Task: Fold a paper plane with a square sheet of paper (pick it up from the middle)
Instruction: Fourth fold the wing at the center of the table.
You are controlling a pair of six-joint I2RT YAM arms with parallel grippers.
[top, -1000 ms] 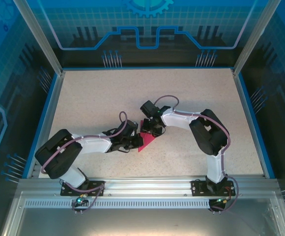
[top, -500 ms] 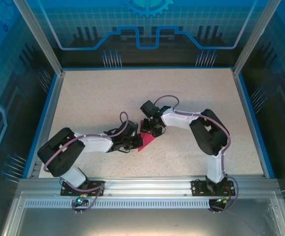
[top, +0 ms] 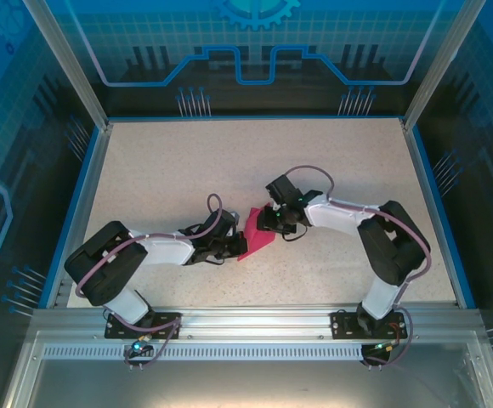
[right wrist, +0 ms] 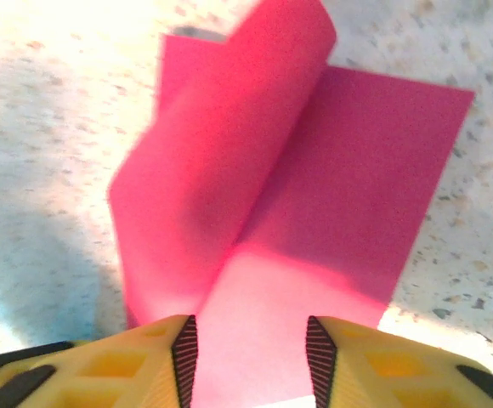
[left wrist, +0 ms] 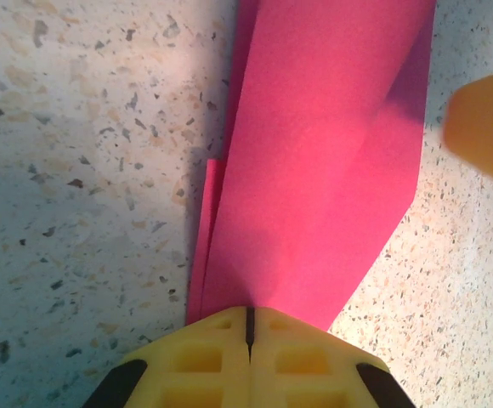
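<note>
The folded pink paper (top: 256, 235) lies on the speckled table (top: 178, 170) near its middle, between the two grippers. The left gripper (left wrist: 248, 319) is fully closed, pinching the paper's narrow end. The right gripper (right wrist: 251, 344) stands partly open, its fingers apart astride the opposite edge, where one flap curls upward.
</note>
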